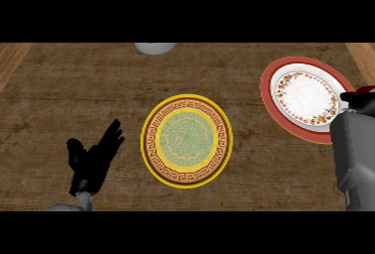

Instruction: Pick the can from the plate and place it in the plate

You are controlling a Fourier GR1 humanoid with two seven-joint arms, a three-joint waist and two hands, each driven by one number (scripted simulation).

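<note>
Fingers straight, spread on left hand, holding nothing; right hand over red-rimmed plate's right edge, grip impossible to tell; red sliver touching it, whether can unclear.

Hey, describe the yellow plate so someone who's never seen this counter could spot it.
Start at the brown counter and look at its middle. The plate there has a yellow rim and green centre; the other plate, far right, is red-rimmed and white.
</note>
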